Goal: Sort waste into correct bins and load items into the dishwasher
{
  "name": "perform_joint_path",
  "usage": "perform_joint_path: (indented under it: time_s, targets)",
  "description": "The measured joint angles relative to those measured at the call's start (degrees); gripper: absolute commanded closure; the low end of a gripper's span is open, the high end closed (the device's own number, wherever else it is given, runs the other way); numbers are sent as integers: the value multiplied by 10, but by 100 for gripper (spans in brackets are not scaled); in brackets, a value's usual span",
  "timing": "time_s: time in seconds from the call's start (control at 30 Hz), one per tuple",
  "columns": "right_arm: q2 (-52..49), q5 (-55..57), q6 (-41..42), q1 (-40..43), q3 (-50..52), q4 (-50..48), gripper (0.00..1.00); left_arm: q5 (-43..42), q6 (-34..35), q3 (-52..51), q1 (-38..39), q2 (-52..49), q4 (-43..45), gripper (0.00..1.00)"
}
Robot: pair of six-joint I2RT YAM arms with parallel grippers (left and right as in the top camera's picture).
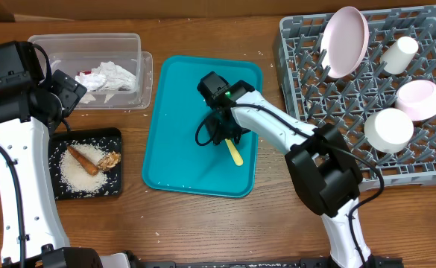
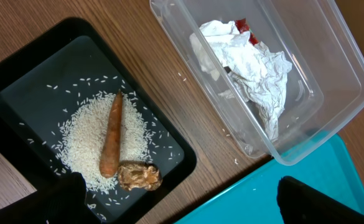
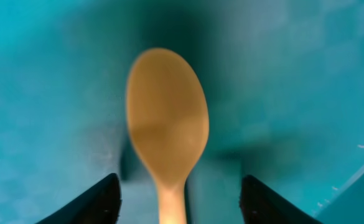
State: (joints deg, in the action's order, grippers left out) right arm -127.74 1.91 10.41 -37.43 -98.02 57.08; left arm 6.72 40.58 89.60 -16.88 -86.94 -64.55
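Note:
A small yellow spoon [image 1: 235, 152] [image 3: 167, 118] lies on the teal tray [image 1: 177, 112]. My right gripper [image 1: 225, 132] [image 3: 178, 190] hangs low over it, open, one finger on each side of the handle with a gap on both sides. The grey dishwasher rack [image 1: 307, 45] holds a pink plate [image 1: 344, 41], a white cup [image 1: 400, 53], a pink bowl [image 1: 419, 99] and a whitish bowl [image 1: 389, 129]. The clear tub [image 1: 83, 41] contains the napkin [image 2: 256, 71] and the red wrapper [image 2: 242, 26]. On the black tray [image 1: 115, 135] lie rice [image 2: 82, 140], a carrot stick [image 2: 111, 143] and a brown chunk [image 2: 139, 176]. My left gripper [image 1: 65, 91] [image 2: 182, 199] is open above them.
A few rice grains dot the wooden table near the tub and the teal tray. The right arm reaches from the front right across the teal tray. The rack fills the back right corner.

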Motion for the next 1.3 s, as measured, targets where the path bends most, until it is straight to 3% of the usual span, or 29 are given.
perform_joint_path:
  time_s: [0.37,0.6,0.93,1.1,1.3]
  targets:
    - [-3,4,-3,-1,-1,15,96,0,0,0,0,0,0,0]
    - [-11,5,1,2,-40,81,96,0,0,0,0,0,0,0]
    - [-9,66,-2,101,-282,200,96,0,0,0,0,0,0,0]
    - [8,82,-33,209,-359,177,96,0,0,0,0,0,0,0]
    - [11,34,-90,309,-362,119,94,0,0,0,0,0,0,0]
